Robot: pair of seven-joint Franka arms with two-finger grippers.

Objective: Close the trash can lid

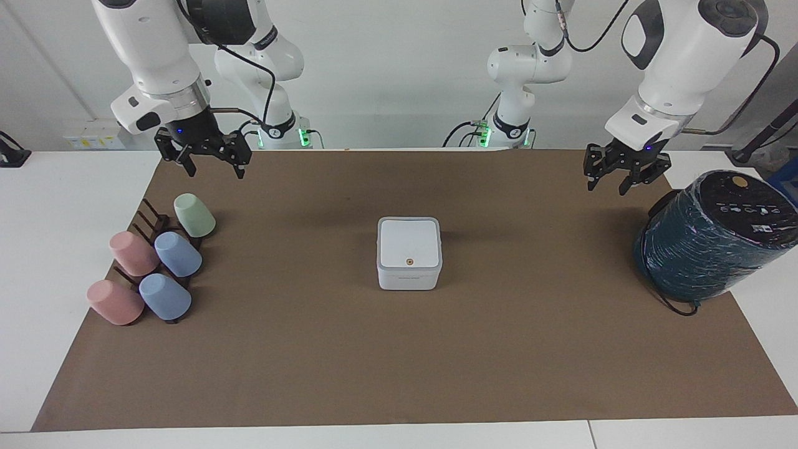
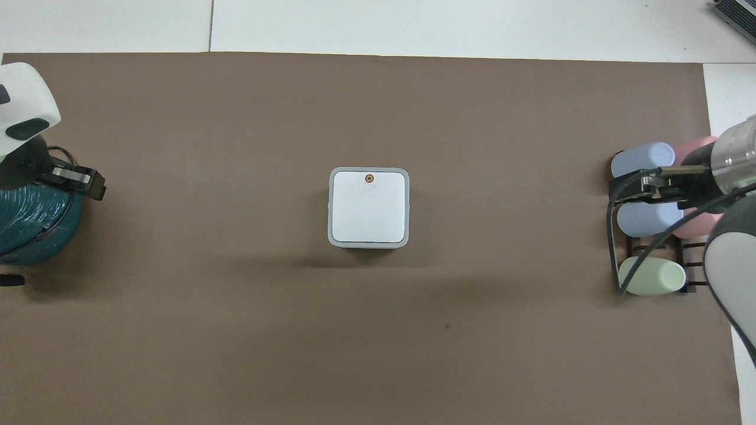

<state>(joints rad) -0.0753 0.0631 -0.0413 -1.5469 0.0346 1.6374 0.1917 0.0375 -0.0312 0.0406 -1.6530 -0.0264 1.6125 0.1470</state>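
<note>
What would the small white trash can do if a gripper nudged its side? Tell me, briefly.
The trash can would probably slide rather than roll or tip: it is squat, square and flat-based on the brown mat. It looks like light plastic, so a gentle push may move it. Its lid lies shut and flat, so it likely stays put.

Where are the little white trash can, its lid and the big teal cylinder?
trash can [image 1: 408,279], facing view, on its front wall.
lid [image 2: 368,206], overhead view, middle of its flat top.
teal cylinder [image 1: 692,262], facing view, on its wrapped side.
</note>
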